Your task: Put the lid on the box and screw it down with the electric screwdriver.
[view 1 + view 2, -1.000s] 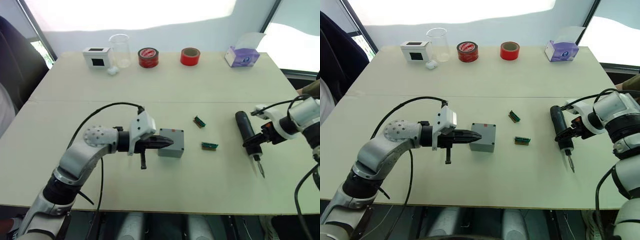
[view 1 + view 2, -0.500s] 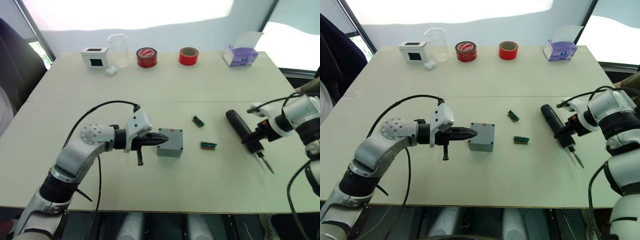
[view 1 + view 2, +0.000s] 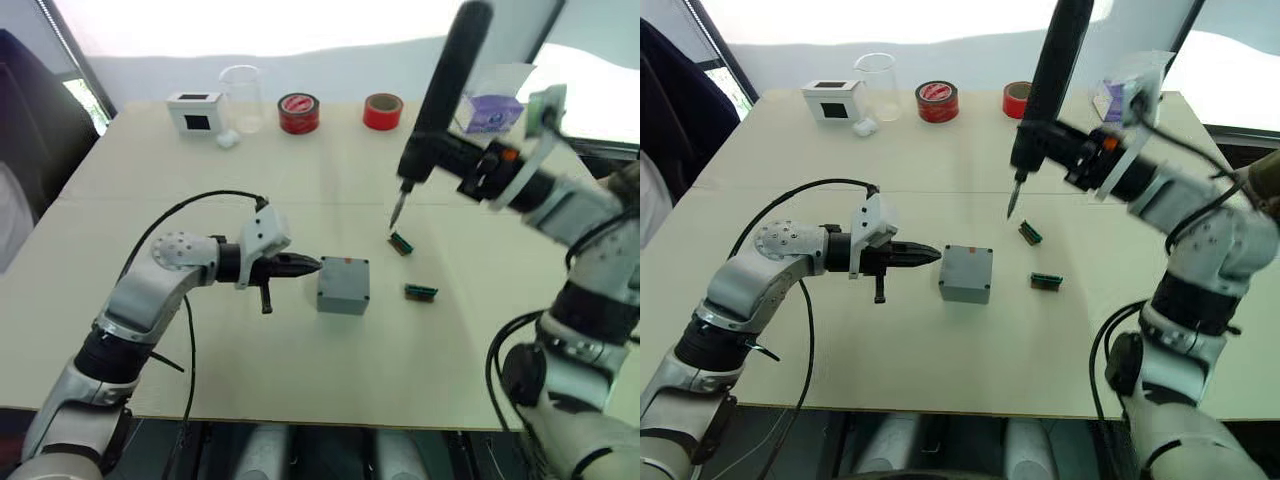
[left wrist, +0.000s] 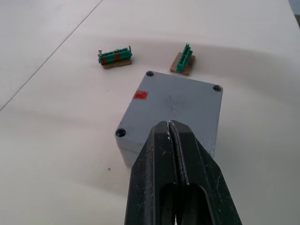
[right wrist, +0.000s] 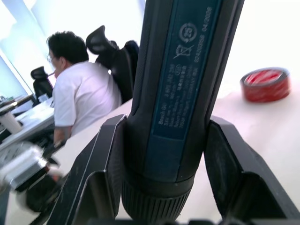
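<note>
Screwdriver first: the long black cylindrical electric screwdriver (image 3: pixel 1048 80) stands nearly upright in the air, well above the table, its thin metal bit pointing down and hanging behind and to the right of the small square grey box (image 3: pixel 343 285). The right gripper (image 5: pixel 164 154) holds it, one black finger pressed on each side of the barrel just above the ribbed collar, as the right wrist view shows; a printed label runs up the tool's body.

The grey box sits on the pale beige table (image 3: pixel 300 180) with its flat grey lid (image 4: pixel 176 105) already lying on top, corner holes showing and a small red mark near one corner. The left gripper (image 4: pixel 169 126) lies level with the table, just to the left of the box, its two black fingers pressed together with no gap, holding nothing; the tips point at the box's left side and look very close to it, though whether they touch it I cannot tell.

To the right of the box lie two small green connector pieces (image 3: pixel 401 243) (image 3: pixel 419 292), apart from each other and from the box. Far behind the box, along the table's far edge, stand a white box with a black window (image 3: pixel 194 113), a clear plastic beaker (image 3: pixel 240 98), a red tape roll with a printed face (image 3: pixel 299 113), a plain red tape roll (image 3: pixel 382 110) and a purple tissue packet (image 3: pixel 488 112). In the right wrist view a person in a white shirt (image 5: pixel 84 101) sits in a dark chair.
</note>
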Robot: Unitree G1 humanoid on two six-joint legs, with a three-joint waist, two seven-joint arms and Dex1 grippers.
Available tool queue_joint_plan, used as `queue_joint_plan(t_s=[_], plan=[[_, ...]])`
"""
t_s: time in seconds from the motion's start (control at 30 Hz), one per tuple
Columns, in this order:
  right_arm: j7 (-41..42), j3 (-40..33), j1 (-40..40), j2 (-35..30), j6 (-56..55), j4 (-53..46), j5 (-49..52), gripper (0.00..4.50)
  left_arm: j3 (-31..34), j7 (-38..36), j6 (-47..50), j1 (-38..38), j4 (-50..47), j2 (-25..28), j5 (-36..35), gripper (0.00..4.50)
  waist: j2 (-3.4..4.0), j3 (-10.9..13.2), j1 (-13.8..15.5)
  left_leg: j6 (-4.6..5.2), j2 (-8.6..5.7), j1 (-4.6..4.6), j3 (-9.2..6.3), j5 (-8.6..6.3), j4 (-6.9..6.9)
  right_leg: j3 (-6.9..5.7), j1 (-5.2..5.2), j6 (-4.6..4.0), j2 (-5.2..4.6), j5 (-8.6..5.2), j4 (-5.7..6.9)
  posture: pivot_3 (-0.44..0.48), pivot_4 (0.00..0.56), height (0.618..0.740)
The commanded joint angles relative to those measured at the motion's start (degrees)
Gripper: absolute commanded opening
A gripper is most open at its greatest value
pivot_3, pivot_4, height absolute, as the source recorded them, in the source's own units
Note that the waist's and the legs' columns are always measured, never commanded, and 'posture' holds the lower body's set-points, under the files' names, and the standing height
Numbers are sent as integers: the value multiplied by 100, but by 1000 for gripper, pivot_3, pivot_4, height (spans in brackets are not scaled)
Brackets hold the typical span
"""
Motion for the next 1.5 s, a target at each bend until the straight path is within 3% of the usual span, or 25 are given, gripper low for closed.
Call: queue_joint_plan(t_s=[0.03, 0.17, 0.47, 1.3, 1.5], plan=[[-289, 248, 428, 94, -642, -881, 90, 1862, -80, -79, -173, -279, 74, -133, 122, 0, 0, 0, -5, 2, -1, 0, -2, 1, 1, -1, 0, 0, 0, 0, 6, 0, 150, 740], [-510, 737, 913, 281, -1419, -1019, -204, 1862, -333, -152, -373, -456, 344, -362, 351, 0, 0, 0, -59, 1, 1, 2, 1, 2, -3, 0, -9, 0, 4, 0, 11, 0, 150, 740], [-711, 1299, 1084, 270, -2286, -748, -470, 1862, -944, -248, -1088, -657, 1148, -651, 1214, 0, 0, 0, -167, -5, 8, 1, 3, 7, -11, 1, -17, 0, 12, -1, 12, 0, 150, 740], [-608, 2172, 1710, -119, -3423, -342, -1173, 1862, -719, -211, -828, -397, 964, -767, 1130, 0, -4, -4, -146, -5, 9, 10, 2, 7, -9, 1, -6, 0, 12, -1, 12, 0, 150, 740], [-291, 2718, 2170, -568, -3441, -431, -1424, 1862, -740, -227, -860, -343, 1020, -752, 1195, 0, -24, -18, -155, 39, 11, 110, 4, -20, -22, -1, 93, -7, 12, -11, -6, 0, 150, 740]])
